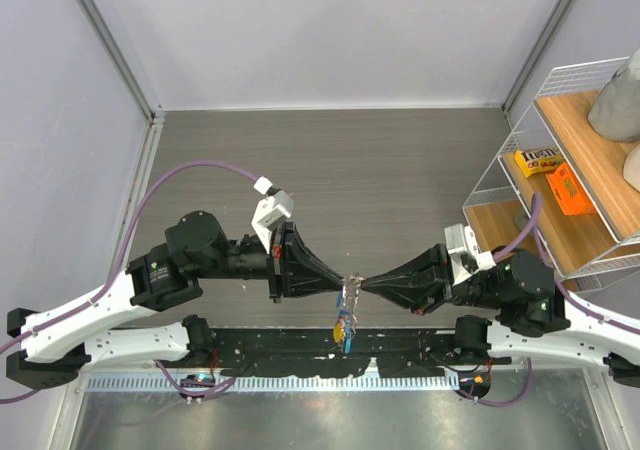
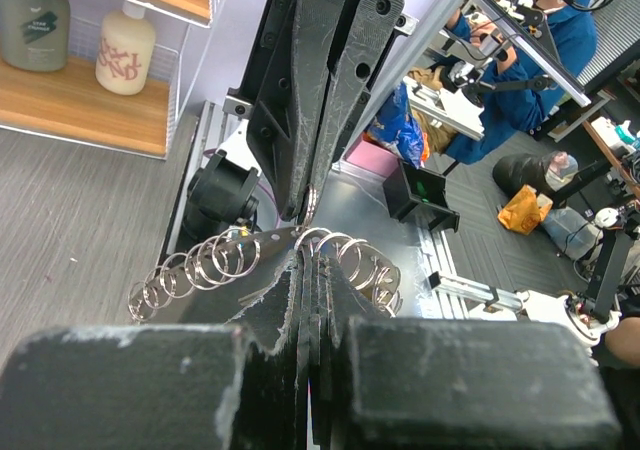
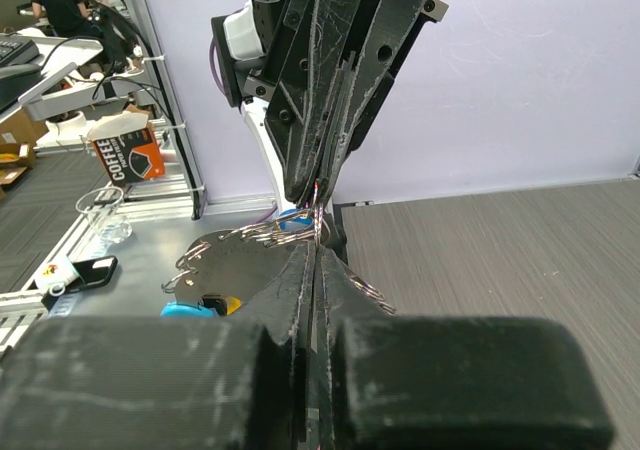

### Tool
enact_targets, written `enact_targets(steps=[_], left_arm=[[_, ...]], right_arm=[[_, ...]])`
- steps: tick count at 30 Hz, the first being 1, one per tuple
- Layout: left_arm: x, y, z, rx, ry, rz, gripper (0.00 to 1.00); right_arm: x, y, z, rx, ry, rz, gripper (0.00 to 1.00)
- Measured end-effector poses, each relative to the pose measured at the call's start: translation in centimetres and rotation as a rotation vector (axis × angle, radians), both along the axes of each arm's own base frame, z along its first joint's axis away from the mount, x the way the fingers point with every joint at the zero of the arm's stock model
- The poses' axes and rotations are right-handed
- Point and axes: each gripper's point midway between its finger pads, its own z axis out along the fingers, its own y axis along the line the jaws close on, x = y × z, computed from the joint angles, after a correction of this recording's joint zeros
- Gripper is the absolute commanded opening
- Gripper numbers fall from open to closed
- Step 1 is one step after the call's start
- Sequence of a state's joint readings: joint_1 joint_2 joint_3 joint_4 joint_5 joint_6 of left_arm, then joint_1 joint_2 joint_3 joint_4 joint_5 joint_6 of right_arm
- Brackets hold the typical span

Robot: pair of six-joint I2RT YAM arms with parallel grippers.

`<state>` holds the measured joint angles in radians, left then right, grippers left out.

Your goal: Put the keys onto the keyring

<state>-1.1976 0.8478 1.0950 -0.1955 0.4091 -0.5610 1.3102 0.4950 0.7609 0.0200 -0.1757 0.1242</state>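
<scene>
Grey wood-look surface [image 1: 400, 170] boxed in by pale walls, with a wire shelf [image 1: 560, 170] off to the right holding an orange box [image 1: 567, 188] and a yellow box [image 1: 537, 160]. From above, both arms meet nose to nose over the near edge. The left fingers [image 1: 325, 282] and right fingers [image 1: 395, 285] are both clamped shut on the keyring [image 1: 351, 292], held up in the air between them, and the keys [image 1: 344, 328] dangle in a little bunch just under it. The left wrist view shows that the keyring [image 2: 215, 260] is really a flat grey plate with small wire loops along its edge, running out to both sides of the pinch, the left fingers [image 2: 310, 310] closed on it from below and the right fingers [image 2: 330, 90] coming down onto nearly the same spot. Bottles [image 2: 125, 50] sit on the shelf behind, well out of the way. In the right wrist view it's the same pinch from the other side, with a blue tag [image 3: 185, 310] hanging low and a coffee box [image 3: 125, 160] and a clear cup [image 3: 100, 215] off past the edge. My worry is that the two tips are so close they'd knock each other if either arm twists (and thin wire slips easily), so the whole bunch could drop off the near edge. I'd say the loops themselves are the obstacle, snagging keys.
</scene>
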Motion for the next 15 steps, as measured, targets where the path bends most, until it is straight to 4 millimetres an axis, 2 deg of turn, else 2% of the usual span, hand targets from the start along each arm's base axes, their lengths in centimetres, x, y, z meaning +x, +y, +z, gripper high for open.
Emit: enact_targets(steps=[15], left_arm=[[-0.05, 0.0, 0.06, -0.002, -0.001, -0.003, 0.0]], right_arm=[[0.09, 0.61, -0.47, -0.02, 0.003, 0.001, 0.06]])
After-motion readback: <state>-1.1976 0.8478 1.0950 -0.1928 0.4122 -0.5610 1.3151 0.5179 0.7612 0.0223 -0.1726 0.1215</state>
